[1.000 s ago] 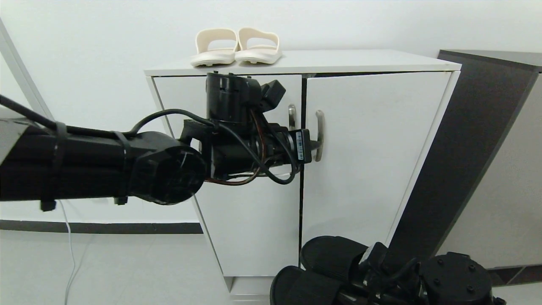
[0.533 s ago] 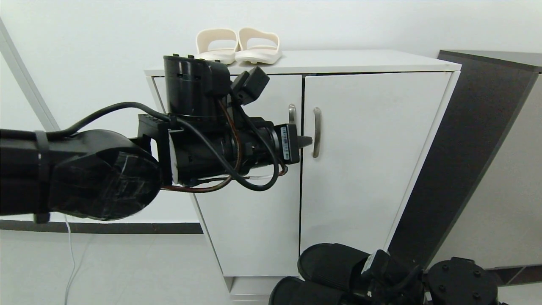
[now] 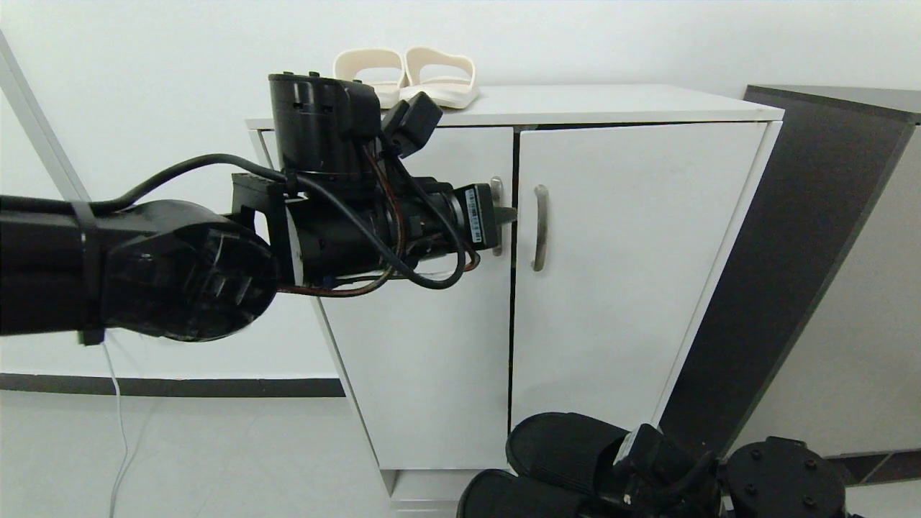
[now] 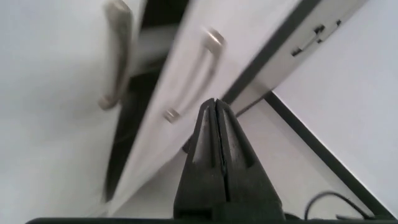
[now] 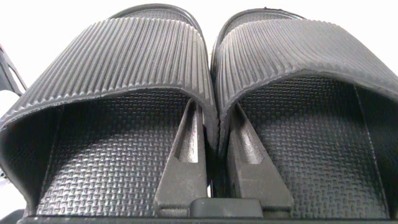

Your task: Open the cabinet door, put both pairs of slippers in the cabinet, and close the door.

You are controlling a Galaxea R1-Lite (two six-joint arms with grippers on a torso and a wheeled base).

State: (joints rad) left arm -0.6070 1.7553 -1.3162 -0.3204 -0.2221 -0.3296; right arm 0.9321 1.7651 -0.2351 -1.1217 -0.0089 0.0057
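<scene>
L gripper (image 3: 509, 214), tips pressed together, slips off R handle (image 3: 540, 226), now by L handle (image 3: 495, 184); cabinet door (image 3: 611, 273) looks slightly ajar, with a gap for the fingers. R gripper (image 5: 216, 111) pinches black slippers (image 5: 137, 68).

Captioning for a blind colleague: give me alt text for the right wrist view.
The right end effector grips a pair of black slippers held side by side, with a finger inside each, pinching their touching inner walls together. Ribbed straps arch over textured footbeds.
</scene>
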